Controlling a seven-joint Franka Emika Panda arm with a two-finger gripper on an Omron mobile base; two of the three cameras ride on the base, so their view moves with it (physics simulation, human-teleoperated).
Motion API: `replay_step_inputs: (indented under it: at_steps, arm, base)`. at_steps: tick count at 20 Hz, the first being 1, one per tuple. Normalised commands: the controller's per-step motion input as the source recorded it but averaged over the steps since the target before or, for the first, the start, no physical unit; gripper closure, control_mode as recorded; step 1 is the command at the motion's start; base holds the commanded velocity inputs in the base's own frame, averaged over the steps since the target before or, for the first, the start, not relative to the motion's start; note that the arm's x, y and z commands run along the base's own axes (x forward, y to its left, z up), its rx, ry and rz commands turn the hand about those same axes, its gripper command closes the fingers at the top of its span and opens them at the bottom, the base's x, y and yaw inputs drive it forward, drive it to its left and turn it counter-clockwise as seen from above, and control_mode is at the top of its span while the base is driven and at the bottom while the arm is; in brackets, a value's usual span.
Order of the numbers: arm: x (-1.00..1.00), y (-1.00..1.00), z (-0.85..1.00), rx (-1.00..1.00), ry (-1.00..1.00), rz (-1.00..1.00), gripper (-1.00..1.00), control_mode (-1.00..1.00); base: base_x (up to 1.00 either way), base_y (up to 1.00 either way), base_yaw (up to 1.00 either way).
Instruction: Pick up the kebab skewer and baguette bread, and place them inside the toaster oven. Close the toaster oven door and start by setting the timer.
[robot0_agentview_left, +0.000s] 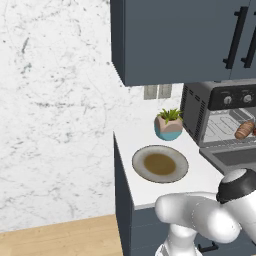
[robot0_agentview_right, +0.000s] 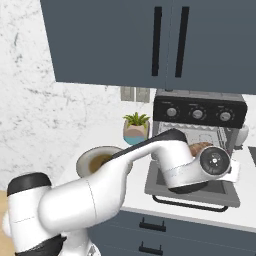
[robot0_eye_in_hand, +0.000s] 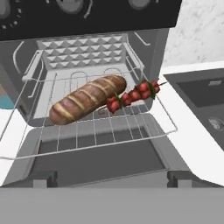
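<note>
Dark grey and black, the toaster oven (robot0_agentview_right: 199, 131) stands on the white counter (robot0_agentview_left: 150, 187) with its door (robot0_eye_in_hand: 100, 164) dropped flat and open toward the arm. Its wire rack (robot0_eye_in_hand: 65, 140) is pulled partway out over the door, and both foods lie on it. The baguette (robot0_eye_in_hand: 87, 99) lies with its long axis slanting across the rack in the hand view, one end low at the left and the other end higher toward the middle. The kebab skewer (robot0_eye_in_hand: 133, 95) lies just beside the loaf's higher end, touching or nearly touching it, and runs along almost the same slant, its bare stick tip pointing off to the upper right past the rack's edge.

In the right base view the gripper (robot0_agentview_right: 231, 170) hangs over the open door in front of the oven. Its fingers are spread wide and empty, touching nothing.

On the counter to the oven's left sit a round plate (robot0_agentview_left: 160, 163) with a brown centre and a small potted plant (robot0_agentview_left: 169, 124) in a tan and teal pot.
</note>
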Motion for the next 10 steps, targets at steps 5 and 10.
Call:
replay_step_inputs:
  at_steps: [5, 10]
  arm:
    - [-0.07, -0.01, 0.00, -0.06, 0.00, 0.10, -1.00, -1.00]
    - [0.00, 0.00, 0.00, -0.06, 0.00, 0.04, -1.00, -1.00]
  base:
    - [0.00, 0.00, 0.00]
    - [0.00, 0.00, 0.00]
